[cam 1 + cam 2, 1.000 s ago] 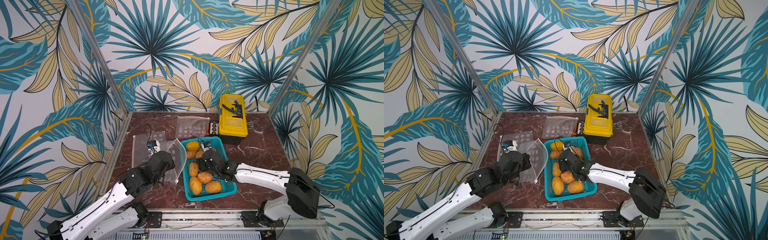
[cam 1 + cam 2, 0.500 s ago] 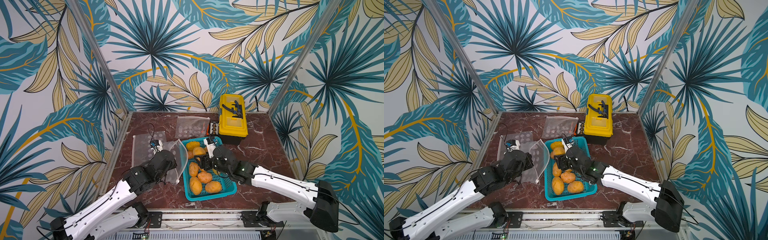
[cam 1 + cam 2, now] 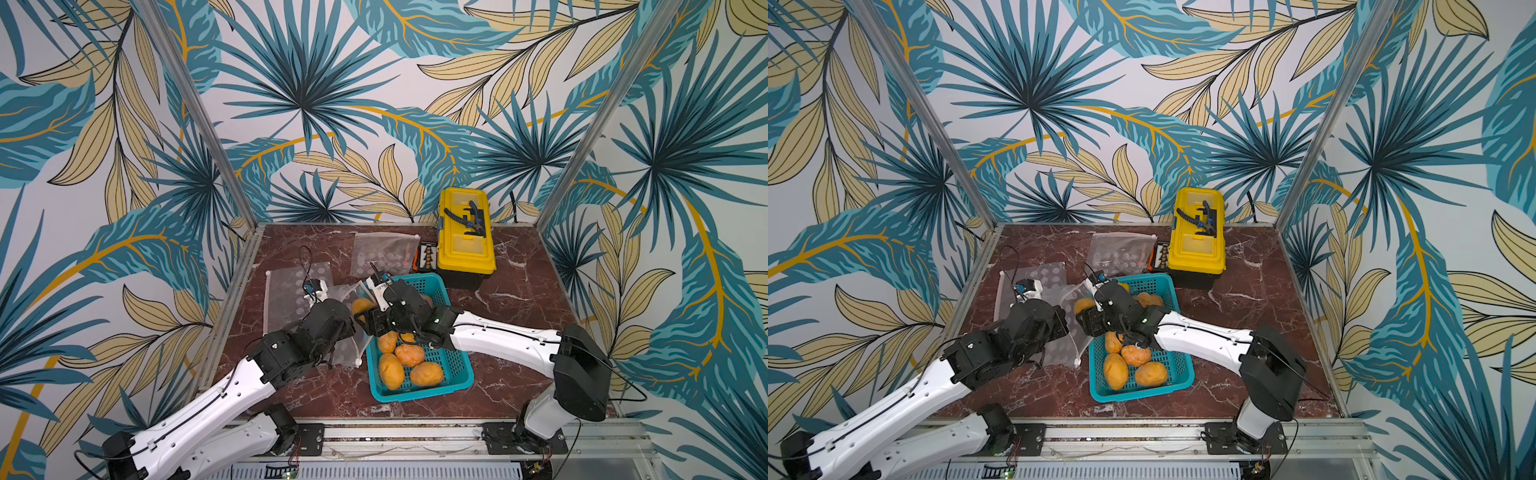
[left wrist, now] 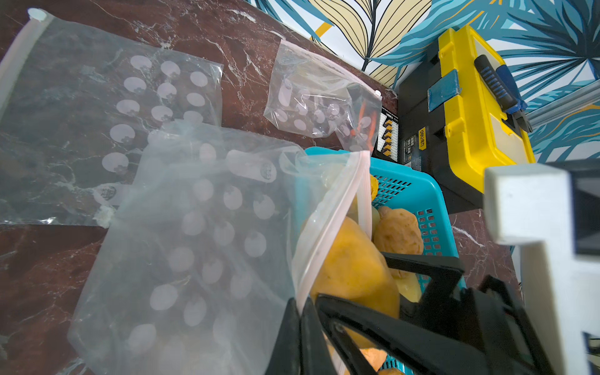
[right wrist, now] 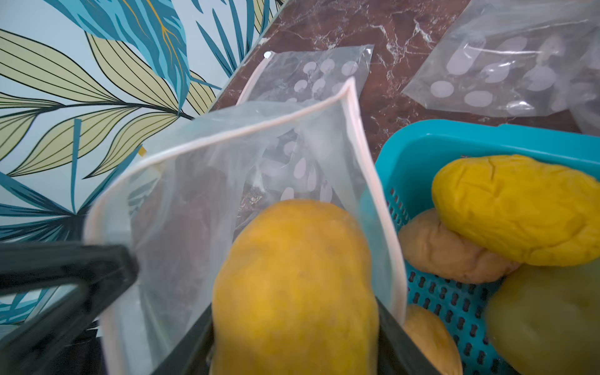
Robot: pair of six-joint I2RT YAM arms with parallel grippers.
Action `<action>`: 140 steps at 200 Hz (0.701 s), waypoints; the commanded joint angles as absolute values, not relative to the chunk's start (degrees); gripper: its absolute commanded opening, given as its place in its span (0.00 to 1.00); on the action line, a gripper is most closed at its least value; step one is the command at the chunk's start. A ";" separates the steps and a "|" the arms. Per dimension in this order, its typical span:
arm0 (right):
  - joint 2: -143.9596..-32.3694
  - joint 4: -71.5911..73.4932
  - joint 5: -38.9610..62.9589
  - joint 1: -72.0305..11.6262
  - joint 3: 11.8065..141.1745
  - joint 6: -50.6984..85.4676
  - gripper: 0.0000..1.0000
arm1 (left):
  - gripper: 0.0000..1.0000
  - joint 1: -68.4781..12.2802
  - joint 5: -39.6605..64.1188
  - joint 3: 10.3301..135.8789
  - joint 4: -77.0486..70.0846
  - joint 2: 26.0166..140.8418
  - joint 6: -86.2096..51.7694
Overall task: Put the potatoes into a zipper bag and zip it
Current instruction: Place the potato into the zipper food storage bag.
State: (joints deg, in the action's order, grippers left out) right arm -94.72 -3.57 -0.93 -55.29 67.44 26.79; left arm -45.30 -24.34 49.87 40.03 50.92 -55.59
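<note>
My left gripper (image 4: 300, 308) is shut on the white zip rim of a clear dotted zipper bag (image 4: 201, 227) and holds its mouth up beside the teal basket (image 3: 457, 376). The right gripper (image 5: 292, 341) is shut on a yellow-orange potato (image 5: 292, 276), which sits right at the bag's open mouth (image 5: 227, 136), partly past the rim. In both top views that potato (image 3: 362, 305) (image 3: 1084, 305) shows between the two black gripper heads. Several more potatoes (image 3: 409, 353) lie in the basket. The lower part of the bag (image 3: 347, 355) rests on the table.
A yellow toolbox (image 3: 465, 245) stands at the back, just behind the basket. A small box of bits (image 3: 428, 257) lies beside it. Two other clear zipper bags lie flat: one (image 3: 289, 286) at the left, one (image 3: 382, 253) at the back.
The right gripper has lifted a potato out of the basket and carried it left to the bag's mouth. The left gripper still holds the bag's rim, shifted slightly.
</note>
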 commanded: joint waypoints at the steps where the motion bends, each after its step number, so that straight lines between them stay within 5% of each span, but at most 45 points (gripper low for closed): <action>1: -94.83 -4.50 -0.44 -55.46 69.39 27.07 0.66 | 0.00 -45.08 -24.26 50.45 39.29 50.07 -54.58; 42: -91.85 -6.95 -2.29 -55.49 69.57 26.29 0.92 | 0.00 -44.87 -24.34 50.36 39.29 49.58 -54.37; 140: -69.88 -11.93 -23.86 -52.92 51.15 27.86 0.99 | 0.00 -44.80 -24.96 50.25 39.29 49.28 -54.39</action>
